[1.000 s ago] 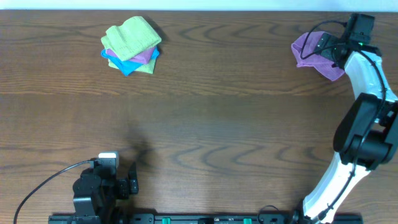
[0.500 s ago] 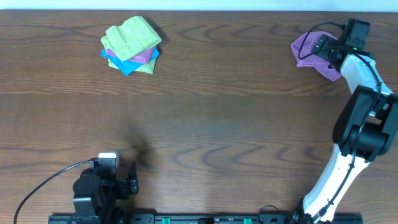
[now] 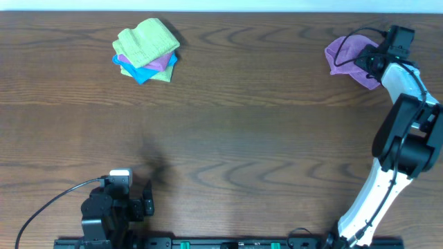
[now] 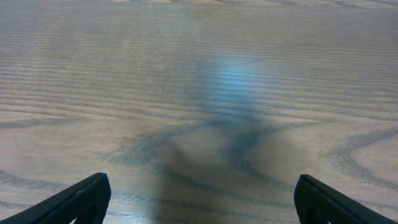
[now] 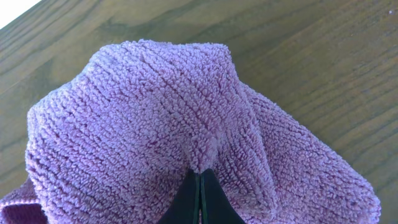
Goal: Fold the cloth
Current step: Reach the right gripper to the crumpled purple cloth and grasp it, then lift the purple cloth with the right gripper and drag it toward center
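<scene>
The lilac cloth lies crumpled at the far right corner of the table. In the right wrist view the cloth fills much of the frame as a raised ridge of terry pile. My right gripper sits on the cloth's right side, and in its own view the right gripper is shut, with a fold of the cloth pinched at its tips. My left gripper rests near the front left edge. The left gripper stands wide open over bare wood, holding nothing.
A stack of folded cloths, lime-green on top with lilac and blue beneath, sits at the far left. A black cable loops beside the left arm's base. The table's far edge runs just behind the lilac cloth.
My right gripper's jaws have shut on a fold of the cloth, and the wrist has shifted slightly. The left arm has not moved.
</scene>
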Available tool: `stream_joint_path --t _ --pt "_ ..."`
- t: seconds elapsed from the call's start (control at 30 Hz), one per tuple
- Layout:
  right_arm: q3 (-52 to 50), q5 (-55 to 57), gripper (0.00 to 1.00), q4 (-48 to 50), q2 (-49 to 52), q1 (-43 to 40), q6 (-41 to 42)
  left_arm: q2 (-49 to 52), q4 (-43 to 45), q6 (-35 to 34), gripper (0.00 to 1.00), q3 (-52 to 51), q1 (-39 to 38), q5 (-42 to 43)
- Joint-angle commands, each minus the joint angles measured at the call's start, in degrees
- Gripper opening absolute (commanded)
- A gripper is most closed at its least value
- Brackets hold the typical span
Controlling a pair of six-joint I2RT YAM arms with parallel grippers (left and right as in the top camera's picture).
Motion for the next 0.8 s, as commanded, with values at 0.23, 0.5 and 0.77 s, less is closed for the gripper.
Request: stream_joint_path --t 0.23,0.5,0.77 --pt "1.07 -2.80 0.01 -8.15 -14.71 2.97 -9.88 -0.37 -2.60 1.27 0.96 -1.05 -0.28 -1.25" --pt "1.07 -7.15 0.01 -18.25 -22.99 7.56 -11.98 -0.37 -2.60 1.27 0.95 -1.05 -0.28 -1.25" --pt "1.07 -7.93 0.01 -31.17 -30.84 16.57 -16.96 -0.37 -2.60 1.27 0.96 -1.05 -0.28 -1.27"
